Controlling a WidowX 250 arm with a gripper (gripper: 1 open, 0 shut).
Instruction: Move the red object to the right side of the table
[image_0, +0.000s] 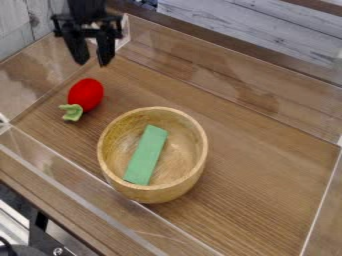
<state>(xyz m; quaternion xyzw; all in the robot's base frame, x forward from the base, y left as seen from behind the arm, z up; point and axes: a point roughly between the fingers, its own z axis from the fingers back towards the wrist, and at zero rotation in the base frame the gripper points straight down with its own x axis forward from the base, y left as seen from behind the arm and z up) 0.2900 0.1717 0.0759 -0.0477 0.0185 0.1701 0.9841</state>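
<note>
Even, soft daylight; pale glare streaks the table (254, 120) along its far edge and left corner. Picture small and slightly soft, shadows faint, acrylic walls (80, 205) showing hazy reflections

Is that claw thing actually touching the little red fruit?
Apart. The camera view shows the gripper open above the red object, with bare table visible between them.
</note>
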